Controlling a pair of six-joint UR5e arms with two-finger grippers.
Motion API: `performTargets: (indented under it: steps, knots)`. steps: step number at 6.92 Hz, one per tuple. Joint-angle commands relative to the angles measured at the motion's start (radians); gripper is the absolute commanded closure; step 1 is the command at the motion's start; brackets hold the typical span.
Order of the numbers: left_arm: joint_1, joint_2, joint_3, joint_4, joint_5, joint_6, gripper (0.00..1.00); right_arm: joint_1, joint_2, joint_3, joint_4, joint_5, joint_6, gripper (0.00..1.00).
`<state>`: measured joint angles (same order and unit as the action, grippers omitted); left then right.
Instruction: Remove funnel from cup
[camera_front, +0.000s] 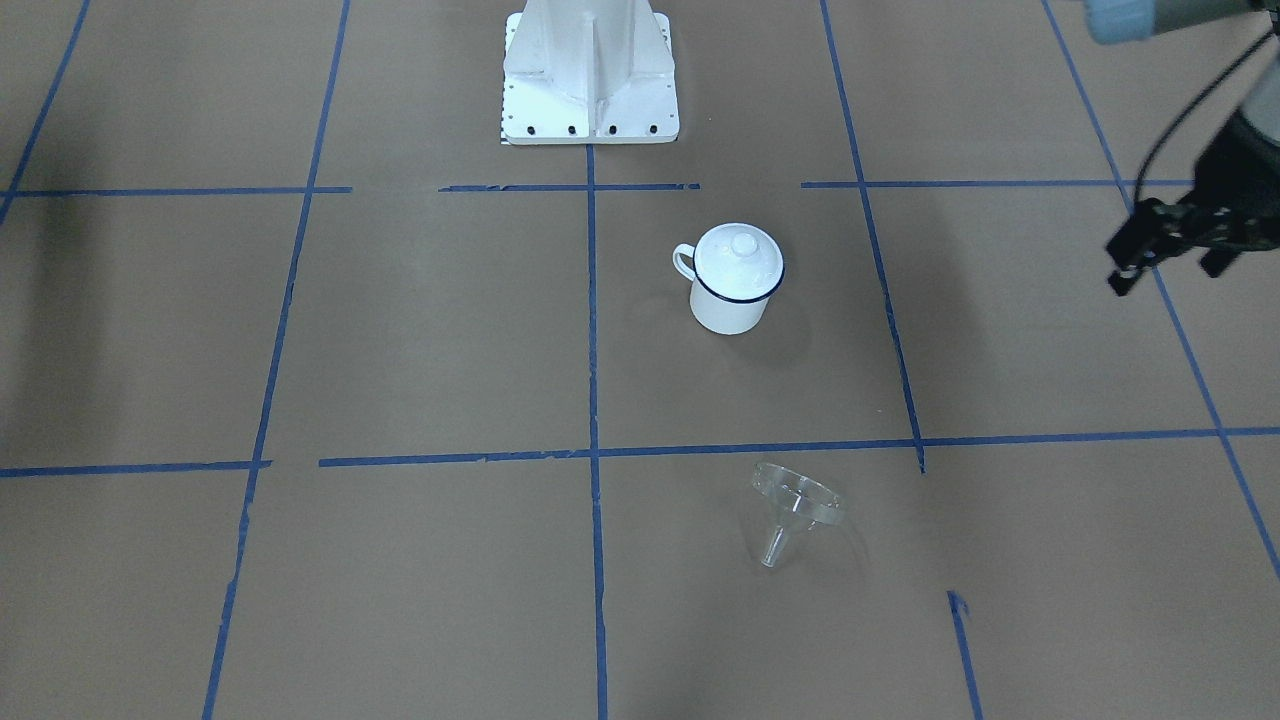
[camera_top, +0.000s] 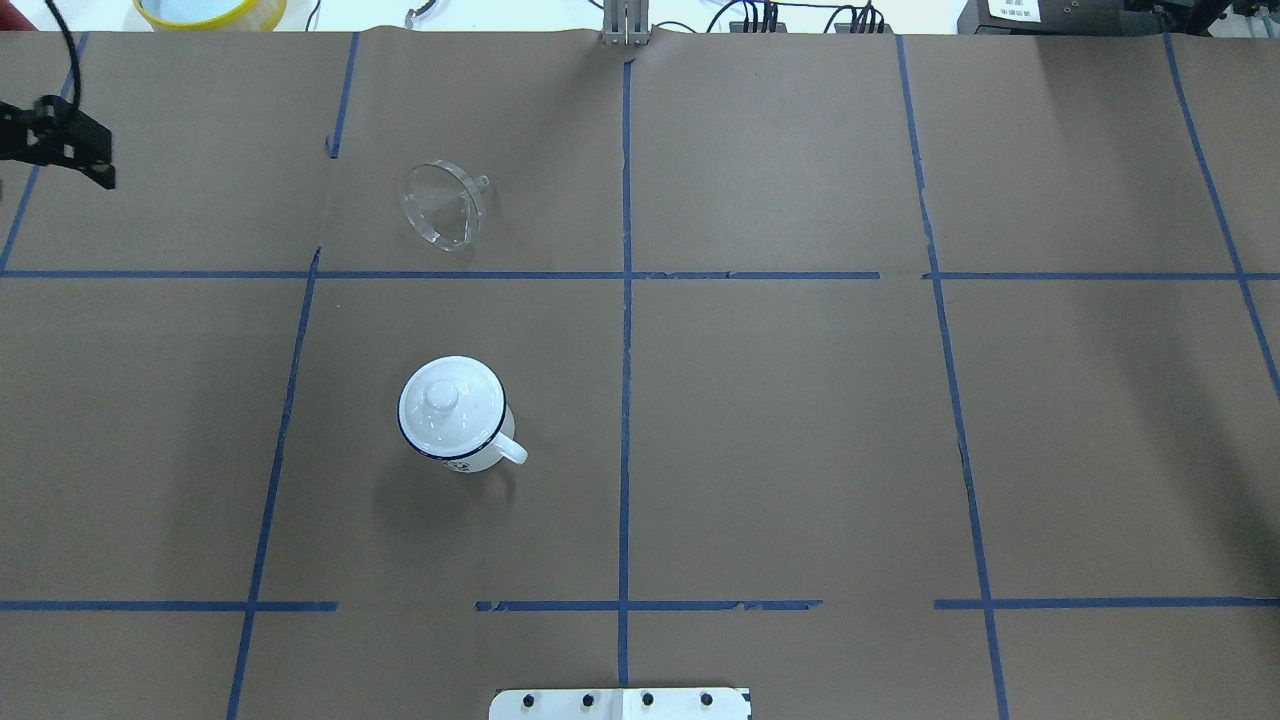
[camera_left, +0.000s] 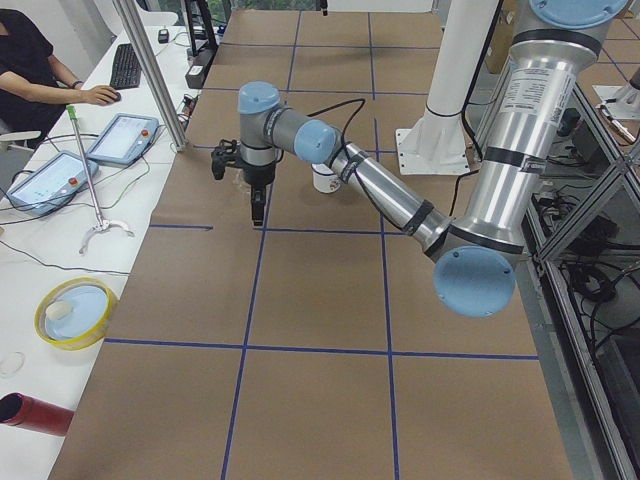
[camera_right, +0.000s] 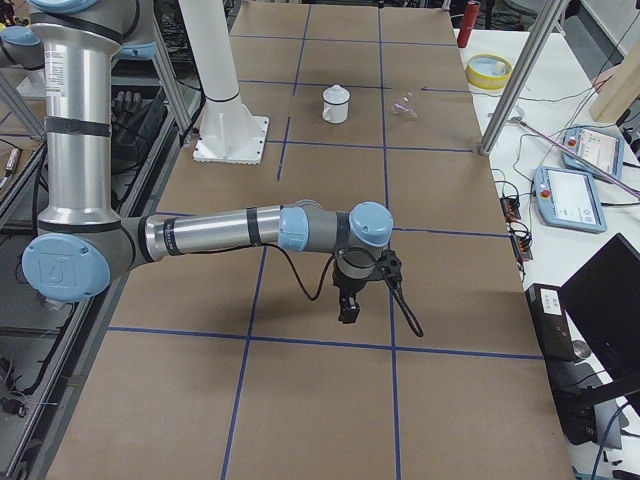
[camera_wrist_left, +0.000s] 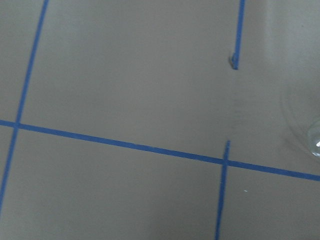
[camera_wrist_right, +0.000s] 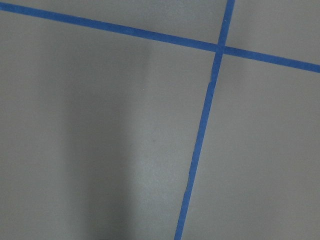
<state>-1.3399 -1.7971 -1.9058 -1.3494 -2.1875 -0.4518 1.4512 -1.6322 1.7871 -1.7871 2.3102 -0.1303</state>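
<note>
The clear plastic funnel (camera_front: 792, 508) lies tipped on its side on the brown table, apart from the cup; it also shows in the overhead view (camera_top: 444, 206). The cup (camera_front: 733, 292), a white enamel mug with a dark blue rim, stands upright with a white domed lid (camera_top: 450, 405) on it. My left gripper (camera_front: 1170, 270) hovers open and empty near the table's edge, well away from both; it also shows in the overhead view (camera_top: 60, 150). My right gripper (camera_right: 348, 300) shows only in the exterior right view, far from the cup; I cannot tell whether it is open.
The white robot base (camera_front: 590, 80) stands behind the cup. A yellow-rimmed bowl (camera_left: 75, 312) and a red cylinder (camera_left: 35, 413) lie off the table's edge beside a metal post (camera_left: 150, 70). Blue tape lines divide the brown surface.
</note>
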Motion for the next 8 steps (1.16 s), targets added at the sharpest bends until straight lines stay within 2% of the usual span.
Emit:
performTargets:
  steps: [1,2,3,4,5,8]
  knots:
    - [-0.152,0.057,0.137,-0.019,-0.015,0.369,0.0,0.0,0.0,0.0,0.0,0.0,0.0,0.0]
    - [-0.232,0.088,0.212,-0.072,-0.053,0.492,0.0,0.0,0.0,0.0,0.0,0.0,0.001,0.0]
    - [-0.292,0.161,0.246,-0.085,-0.087,0.624,0.0,0.0,0.0,0.0,0.0,0.0,0.001,0.0]
    - [-0.294,0.189,0.238,-0.059,-0.141,0.628,0.0,0.0,0.0,0.0,0.0,0.0,0.0,0.0]
    - [-0.291,0.174,0.231,0.073,-0.206,0.607,0.0,0.0,0.0,0.0,0.0,0.0,0.0,0.0]
    - [-0.291,0.188,0.23,0.075,-0.205,0.611,0.0,0.0,0.0,0.0,0.0,0.0,0.0,0.0]
